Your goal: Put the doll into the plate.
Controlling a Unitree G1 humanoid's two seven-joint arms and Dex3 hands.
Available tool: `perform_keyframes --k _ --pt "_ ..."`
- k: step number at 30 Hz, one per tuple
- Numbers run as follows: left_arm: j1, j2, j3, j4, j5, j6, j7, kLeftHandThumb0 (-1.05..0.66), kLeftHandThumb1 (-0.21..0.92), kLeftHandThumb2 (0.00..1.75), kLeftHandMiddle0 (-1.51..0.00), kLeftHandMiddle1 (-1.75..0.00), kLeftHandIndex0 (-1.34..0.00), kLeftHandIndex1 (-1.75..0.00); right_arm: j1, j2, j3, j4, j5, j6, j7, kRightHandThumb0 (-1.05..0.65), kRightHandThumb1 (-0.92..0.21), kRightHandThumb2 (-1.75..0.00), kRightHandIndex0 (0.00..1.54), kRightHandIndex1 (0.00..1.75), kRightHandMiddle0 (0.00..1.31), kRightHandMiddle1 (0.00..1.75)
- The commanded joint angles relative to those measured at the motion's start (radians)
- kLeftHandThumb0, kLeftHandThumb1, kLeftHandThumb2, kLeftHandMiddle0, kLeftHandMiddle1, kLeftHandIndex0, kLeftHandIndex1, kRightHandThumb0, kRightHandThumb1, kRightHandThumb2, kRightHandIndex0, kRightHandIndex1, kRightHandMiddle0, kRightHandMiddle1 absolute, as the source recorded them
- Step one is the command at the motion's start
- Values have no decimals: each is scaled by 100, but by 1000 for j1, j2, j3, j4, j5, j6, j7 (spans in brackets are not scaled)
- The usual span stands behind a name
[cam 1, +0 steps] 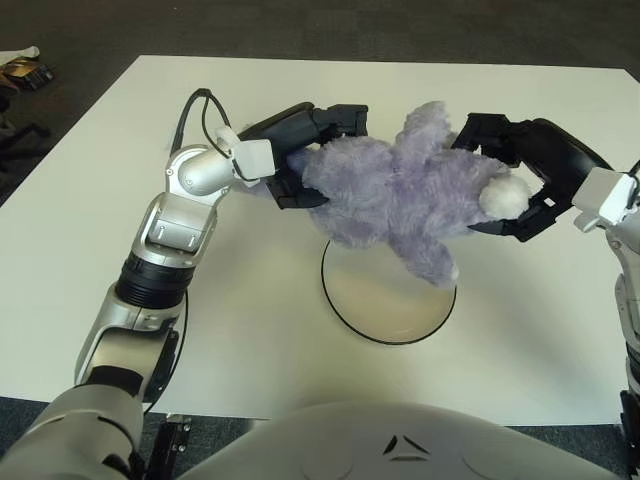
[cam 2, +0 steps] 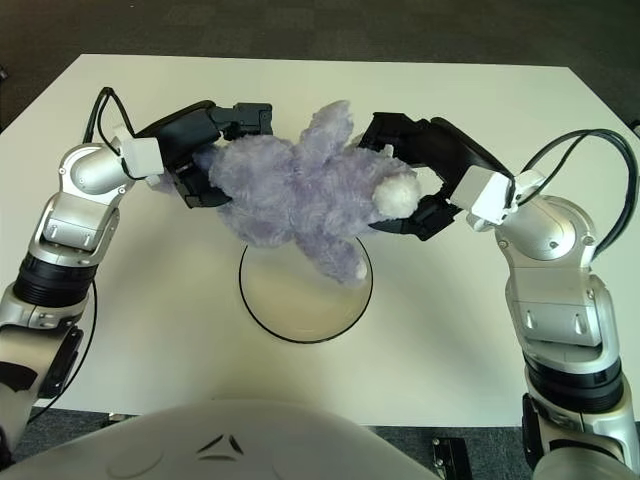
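Observation:
A fluffy purple doll [cam 1: 400,195] with a white tail hangs in the air just above the far rim of a round plate [cam 1: 388,308] with a dark edge. My left hand [cam 1: 305,150] grips the doll's left end, fingers curled around the fur. From the other side my right hand [cam 1: 510,175] clamps the doll's tail end, beside the white tail. One doll leg dangles down over the plate. The same doll [cam 2: 300,195] and plate [cam 2: 300,305] show in the right eye view.
The white table [cam 1: 250,300] spreads around the plate on every side. Dark carpet lies beyond the far edge, and a small object [cam 1: 22,70] sits on the floor at the far left.

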Motion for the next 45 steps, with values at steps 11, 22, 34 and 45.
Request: perform_keyframes --k 11,22,34,45 --pt "-18 11 -4 0 -47 -8 -47 -1 8 157 -68 -175 -67 -171 5 -32 -44 24 43 -119 16 -1 -52 -80 64 131 63 140" --pt "-16 15 0 -2 -44 -2 -50 -1 14 152 -63 -175 -62 -174 -4 -57 -59 49 101 -114 50 -1 -43 -96 73 141 53 142" --pt "-14 39 -3 -15 -39 20 -72 -1 18 137 -67 -175 -68 -145 10 -41 -94 96 187 -168 55 -53 -18 -99 37 96 14 124" --pt "-18 23 -3 17 -86 -8 -95 -40 48 93 -35 -175 -63 -151 39 -38 -107 137 196 -282 50 -68 -30 -88 29 73 3 115"
